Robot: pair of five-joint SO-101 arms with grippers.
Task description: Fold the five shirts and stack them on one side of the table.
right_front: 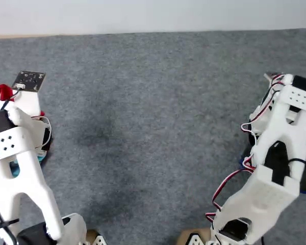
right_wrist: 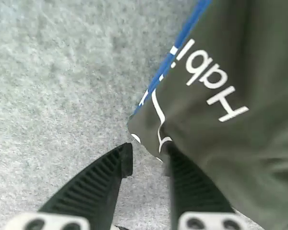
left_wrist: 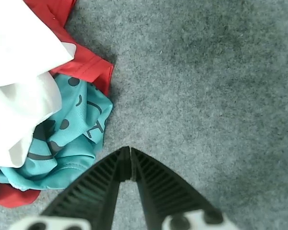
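Surface (right_front: 153,102): grey, fuzzy like felt or short carpet, spread under both arms.
Arms: blocky white plastic; the left arm (right_front: 18,163) and the right arm (right_front: 278,148) stand at opposite edges of the surface, well apart.
Dark shirt (right_wrist: 240,62): smooth olive-grey cloth with white print, lying flat, one corner right at the tips of the right pincer.
White shirt (left_wrist: 19,72): soft and rumpled, on top of a heap to one side of the left pincer.
Teal shirt (left_wrist: 72,139): thin, crinkled, with dark print, the part of the heap nearest the left pincer.
Red shirt (left_wrist: 86,67): hemmed edge showing from under the white and teal.
Blue shirt (right_wrist: 182,43): a narrow strip along the dark shirt's edge.
Left pincer (left_wrist: 130,165): black ribbed wedges, tips pressed together, gripping nothing.
Right pincer (right_wrist: 150,158): the same ribbed wedges, parted by a narrow gap.
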